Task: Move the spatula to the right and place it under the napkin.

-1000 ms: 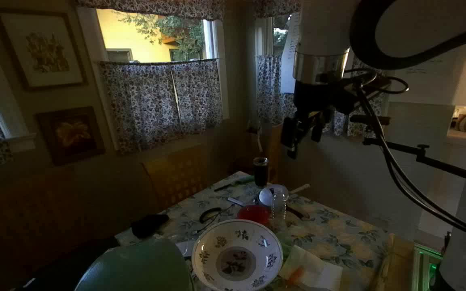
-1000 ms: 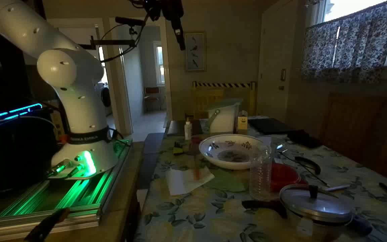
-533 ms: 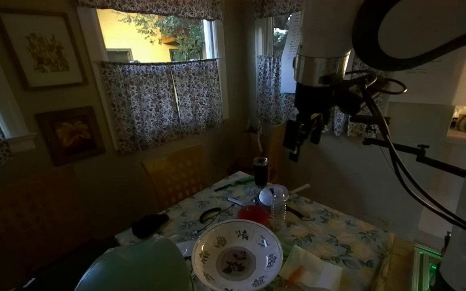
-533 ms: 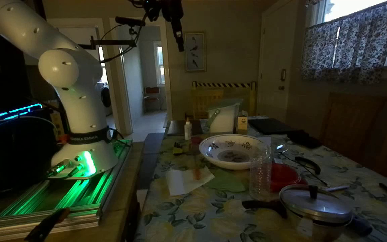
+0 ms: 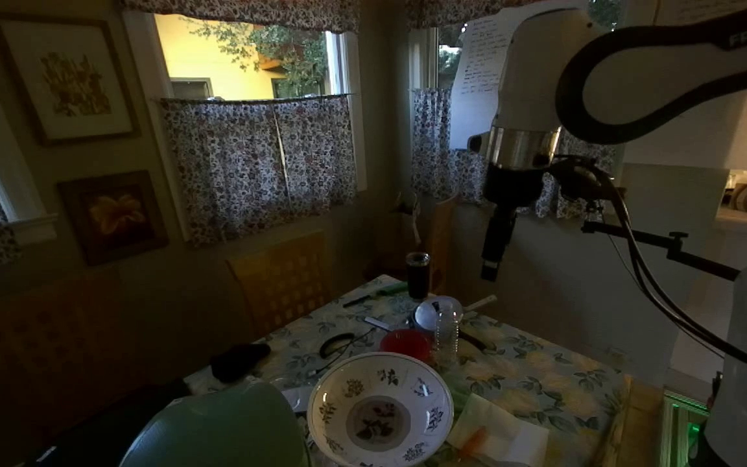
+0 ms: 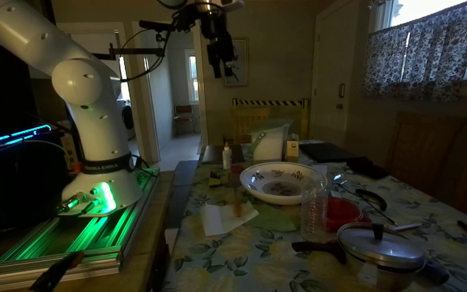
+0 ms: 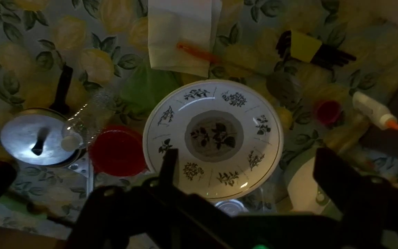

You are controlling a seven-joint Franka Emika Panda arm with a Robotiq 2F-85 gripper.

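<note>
The napkin (image 7: 180,29) is a white folded sheet on the floral tablecloth; it shows in both exterior views (image 5: 509,433) (image 6: 217,221). The spatula has an orange handle (image 7: 199,52) lying over the napkin, and its dark flat head (image 7: 283,88) rests on the cloth beyond it. The orange handle also shows in both exterior views (image 5: 474,442) (image 6: 238,209). My gripper (image 7: 245,155) is open and empty, with the fingers wide apart. It hangs high above the table, pointing down, in both exterior views (image 5: 490,271) (image 6: 223,74). In the wrist view its fingers overlap the bowl, away from the spatula.
A large patterned bowl (image 7: 216,173) stands close beside the napkin and spatula. Around are a green sheet (image 7: 147,88), red bowl (image 7: 116,152), clear bottle (image 6: 313,215), lidded pan (image 6: 381,247), glue bottle (image 6: 227,157), white bin (image 6: 268,146) and a yellow-black item (image 7: 306,46).
My gripper has lowered a little and turned about its axis, now pointing more steeply down. The spatula, napkin and other table objects have not moved.
</note>
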